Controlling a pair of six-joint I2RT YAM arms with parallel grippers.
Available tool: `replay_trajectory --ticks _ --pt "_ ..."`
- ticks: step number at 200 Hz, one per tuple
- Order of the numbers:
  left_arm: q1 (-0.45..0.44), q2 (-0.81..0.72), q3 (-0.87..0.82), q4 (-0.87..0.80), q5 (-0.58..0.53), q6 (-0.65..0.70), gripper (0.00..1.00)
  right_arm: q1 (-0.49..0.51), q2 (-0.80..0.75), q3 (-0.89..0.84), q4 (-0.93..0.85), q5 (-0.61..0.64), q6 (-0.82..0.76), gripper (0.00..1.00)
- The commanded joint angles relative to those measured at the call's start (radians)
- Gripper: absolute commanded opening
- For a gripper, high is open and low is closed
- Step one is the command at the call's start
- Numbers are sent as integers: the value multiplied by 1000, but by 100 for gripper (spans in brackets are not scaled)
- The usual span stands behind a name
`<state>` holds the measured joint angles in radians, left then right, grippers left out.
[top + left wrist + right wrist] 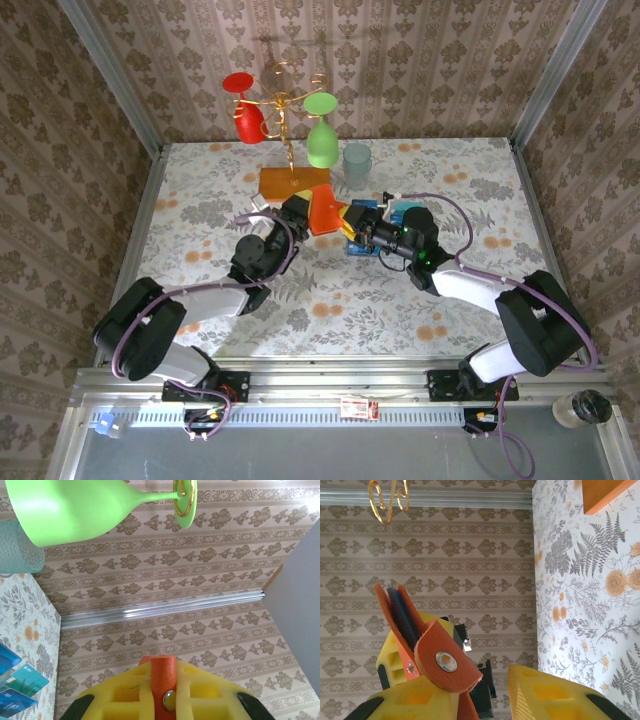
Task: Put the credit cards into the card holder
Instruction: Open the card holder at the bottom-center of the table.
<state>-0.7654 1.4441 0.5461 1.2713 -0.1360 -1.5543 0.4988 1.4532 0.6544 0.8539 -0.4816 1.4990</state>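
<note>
In the top view the orange-red card holder (325, 212) is lifted off the table at centre, and my left gripper (303, 215) is shut on its left side. The left wrist view has the yellow fingers (125, 692) pressed against the holder's edge (161, 667). My right gripper (352, 230) meets the holder from the right and stands open. Its snap flap (445, 662) lies over one yellow finger (410, 702); the other finger (550, 695) stands apart. A dark blue layer (402, 615) sits between the holder's leaves. Blue and teal credit cards (398, 210) (17, 680) lie on the table under the right arm.
Behind the holder stands an orange-brown wooden base (292, 181) with a gold wire rack, from which a red glass (247, 118) and a green glass (321, 140) hang. A teal cup (357, 163) stands right of it. Patterned walls close in the table on three sides.
</note>
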Motion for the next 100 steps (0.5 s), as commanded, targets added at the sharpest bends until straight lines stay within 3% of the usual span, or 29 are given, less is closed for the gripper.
replay_trajectory --ticks 1,41,71,100 --pt "-23 29 29 31 6 -16 0 14 17 -18 116 -63 61 31" --pt "-29 62 18 31 7 -14 0 10 63 -45 316 -65 189 28" --pt "-31 80 16 30 13 -5 0 9 63 -47 324 -66 198 22" --pt "-31 99 12 30 15 -3 0 5 58 -42 323 -74 198 7"
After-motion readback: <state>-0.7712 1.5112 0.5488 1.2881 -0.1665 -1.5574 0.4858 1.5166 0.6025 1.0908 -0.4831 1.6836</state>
